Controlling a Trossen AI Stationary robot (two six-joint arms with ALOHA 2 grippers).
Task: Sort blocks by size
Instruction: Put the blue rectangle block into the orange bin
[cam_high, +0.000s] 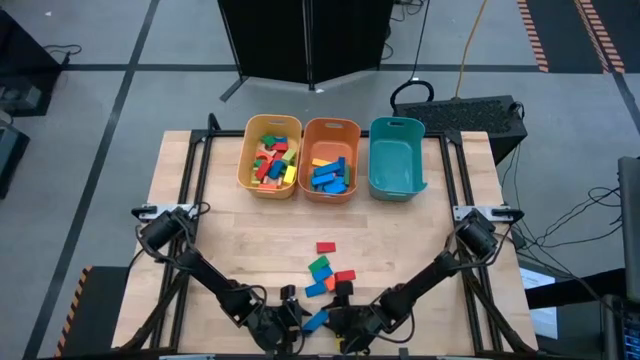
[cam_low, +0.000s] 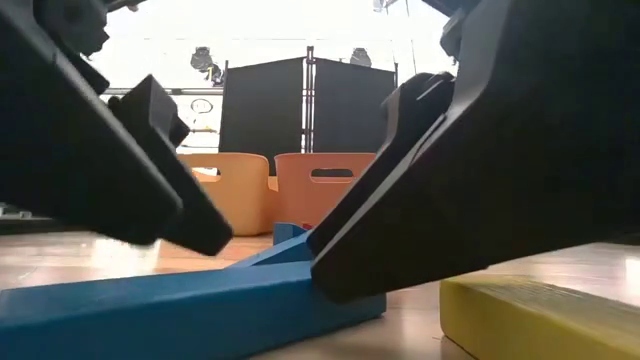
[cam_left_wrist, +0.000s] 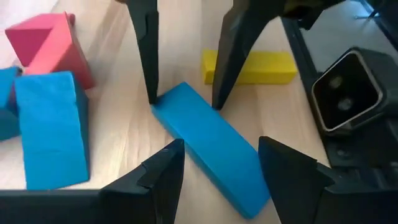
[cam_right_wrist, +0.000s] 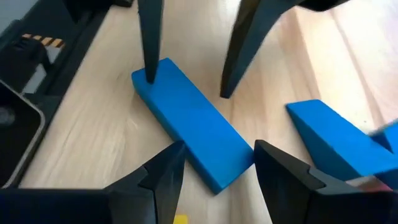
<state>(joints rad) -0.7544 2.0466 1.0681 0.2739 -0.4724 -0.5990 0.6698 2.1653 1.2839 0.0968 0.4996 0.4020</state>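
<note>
A blue bar block (cam_high: 316, 320) lies flat on the table near its front edge. My left gripper (cam_left_wrist: 221, 146) straddles one end of it and my right gripper (cam_right_wrist: 217, 148) the other; both are open, slanting down. Loose blocks lie just beyond: a red one (cam_high: 326, 247), a green one (cam_high: 319, 265), another red (cam_high: 345, 276) and a blue one (cam_high: 316, 288). A yellow bar (cam_left_wrist: 249, 67) lies beside the blue bar. The yellow bin (cam_high: 248, 160) and the orange bin (cam_high: 308, 165) each hold several blocks. My left gripper has one fingertip (cam_right_wrist: 149, 78) at a corner of the bar's end (cam_right_wrist: 163, 73); the other fingertip (cam_right_wrist: 227, 92) is at the bar's long side. Whether it touches, I cannot tell. My right gripper has a fingertip (cam_left_wrist: 152, 96) at a corner of the bar's other end (cam_left_wrist: 177, 99) and one (cam_left_wrist: 217, 102) apart from its long side. Whether the first touches, I cannot tell.
The teal bin (cam_high: 397, 155) stands at the far right of the row of bins. A pink block (cam_left_wrist: 50, 46) and a blue block (cam_left_wrist: 50, 130) lie close to the left gripper. Bare wood lies between the bins and the loose blocks.
</note>
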